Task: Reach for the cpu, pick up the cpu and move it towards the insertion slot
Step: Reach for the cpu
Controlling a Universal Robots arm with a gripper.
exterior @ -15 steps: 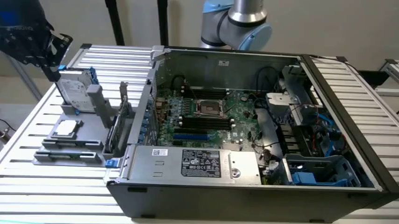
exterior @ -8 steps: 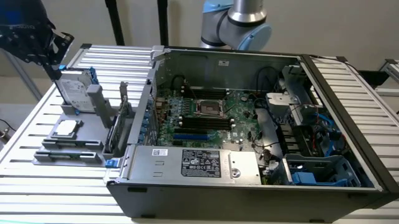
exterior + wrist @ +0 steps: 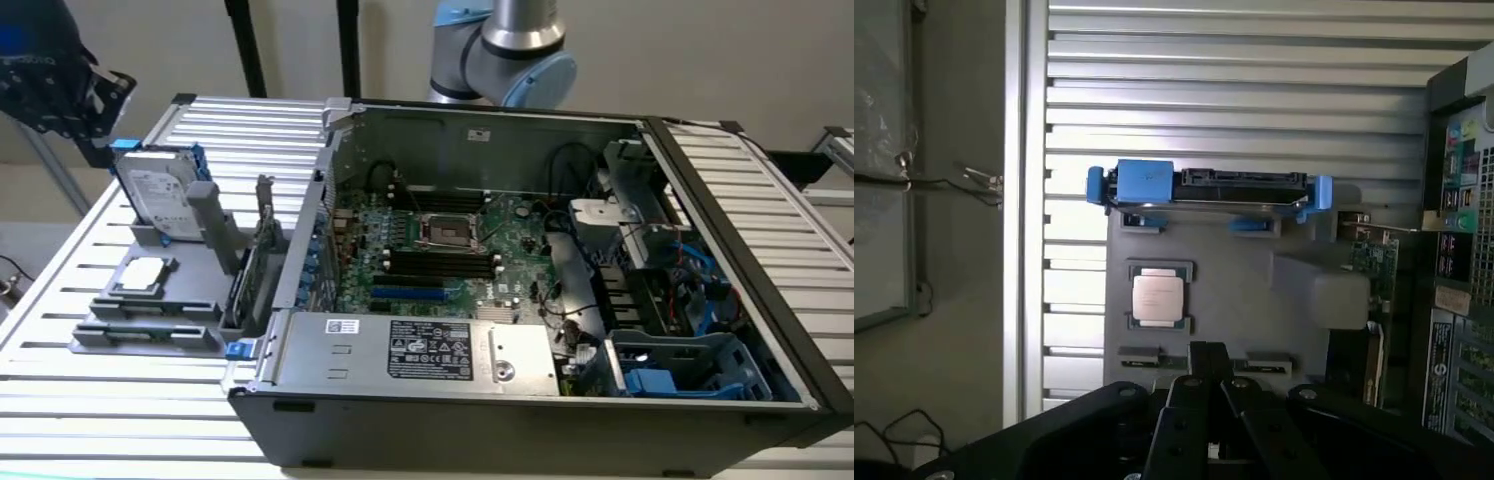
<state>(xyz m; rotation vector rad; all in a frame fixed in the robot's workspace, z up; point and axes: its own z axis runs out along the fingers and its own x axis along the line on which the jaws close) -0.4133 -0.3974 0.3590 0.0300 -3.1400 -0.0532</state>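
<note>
Locate the cpu (image 3: 144, 275) lying flat in its recess on the grey fixture (image 3: 1254, 300), at the exterior view's left, outside the computer case (image 3: 534, 420). The insertion slot (image 3: 451, 232) sits well apart, inside the case. Align the gripper (image 3: 1206, 355) squarely over the chip and part the jaws before descending. At present the jaws are fully closed, clear of the cpu, holding nothing.
</note>
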